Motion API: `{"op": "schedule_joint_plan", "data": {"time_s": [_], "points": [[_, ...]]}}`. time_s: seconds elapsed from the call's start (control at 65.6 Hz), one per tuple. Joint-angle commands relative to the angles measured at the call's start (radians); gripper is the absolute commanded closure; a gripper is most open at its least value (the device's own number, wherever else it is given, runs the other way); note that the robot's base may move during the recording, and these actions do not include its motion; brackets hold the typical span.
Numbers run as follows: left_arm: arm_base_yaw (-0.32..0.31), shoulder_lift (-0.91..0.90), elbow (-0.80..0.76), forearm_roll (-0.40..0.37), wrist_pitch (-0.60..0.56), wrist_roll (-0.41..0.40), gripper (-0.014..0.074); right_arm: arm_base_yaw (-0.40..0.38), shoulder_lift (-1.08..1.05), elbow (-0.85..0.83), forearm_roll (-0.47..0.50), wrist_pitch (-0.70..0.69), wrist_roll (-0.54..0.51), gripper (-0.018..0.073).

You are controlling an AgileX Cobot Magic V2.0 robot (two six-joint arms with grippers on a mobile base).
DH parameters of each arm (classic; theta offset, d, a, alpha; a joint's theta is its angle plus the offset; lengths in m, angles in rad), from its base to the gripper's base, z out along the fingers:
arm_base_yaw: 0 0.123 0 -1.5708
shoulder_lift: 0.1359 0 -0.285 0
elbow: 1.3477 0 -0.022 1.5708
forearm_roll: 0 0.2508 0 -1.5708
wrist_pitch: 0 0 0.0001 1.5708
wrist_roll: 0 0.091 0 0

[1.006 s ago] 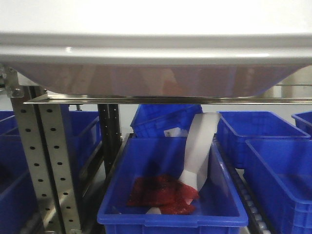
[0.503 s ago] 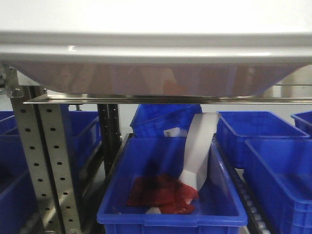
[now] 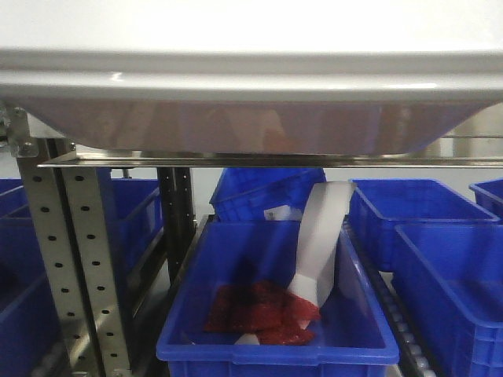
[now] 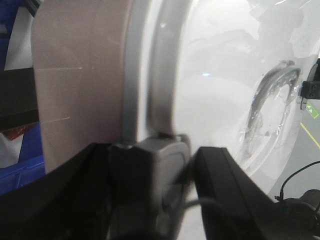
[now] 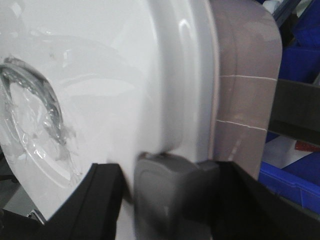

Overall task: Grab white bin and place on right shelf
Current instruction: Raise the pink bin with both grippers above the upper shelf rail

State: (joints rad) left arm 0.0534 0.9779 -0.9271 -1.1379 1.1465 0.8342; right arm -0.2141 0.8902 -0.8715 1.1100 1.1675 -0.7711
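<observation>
The white bin (image 3: 251,126) fills the top of the front view, its glossy lid and rim running the full width, with the pinkish see-through body tapering down below. Its underside sits right at the front rail of the steel shelf (image 3: 259,161); whether it rests on the rail or hangs just over it I cannot tell. A perforated upright (image 3: 78,259) carries the rail on the left.

The left pincer (image 4: 155,152) is closed on the bin's edge, its black fingers (image 4: 225,190) on either side of a grey latch (image 4: 150,172) where lid meets body. The clear handle (image 4: 267,100) shows in the lid further along (wrapped in crinkled film, by the look of it). The right pincer (image 5: 165,170) grips the same way at the opposite end, its fingers (image 5: 85,200) flanking another grey latch (image 5: 170,192).

Below the shelf, an open blue bin (image 3: 275,349) holds some red pieces (image 3: 259,310) and a curved white strip (image 3: 322,236) leaning against its right wall. More blue bins stand around it on both sides.
</observation>
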Motion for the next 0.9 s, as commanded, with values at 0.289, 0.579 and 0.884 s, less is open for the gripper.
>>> {"op": "schedule_joint_plan", "data": {"time_s": [0.289, 0.579, 0.884], "points": [[-0.019, -0.02, -0.032, -0.205, 0.053, 0.012, 0.0388, 0.009, -0.015, -0.029, 0.179, 0.099, -0.012, 0.0219], [-0.019, -0.018, -0.032, -0.182, -0.001, 0.012, 0.0388, 0.009, -0.015, -0.029, 0.206, 0.097, -0.012, 0.0219], [-0.019, -0.018, -0.032, -0.24, -0.074, 0.012, 0.0388, 0.009, -0.012, -0.029, 0.348, 0.049, -0.012, 0.0219]]}}
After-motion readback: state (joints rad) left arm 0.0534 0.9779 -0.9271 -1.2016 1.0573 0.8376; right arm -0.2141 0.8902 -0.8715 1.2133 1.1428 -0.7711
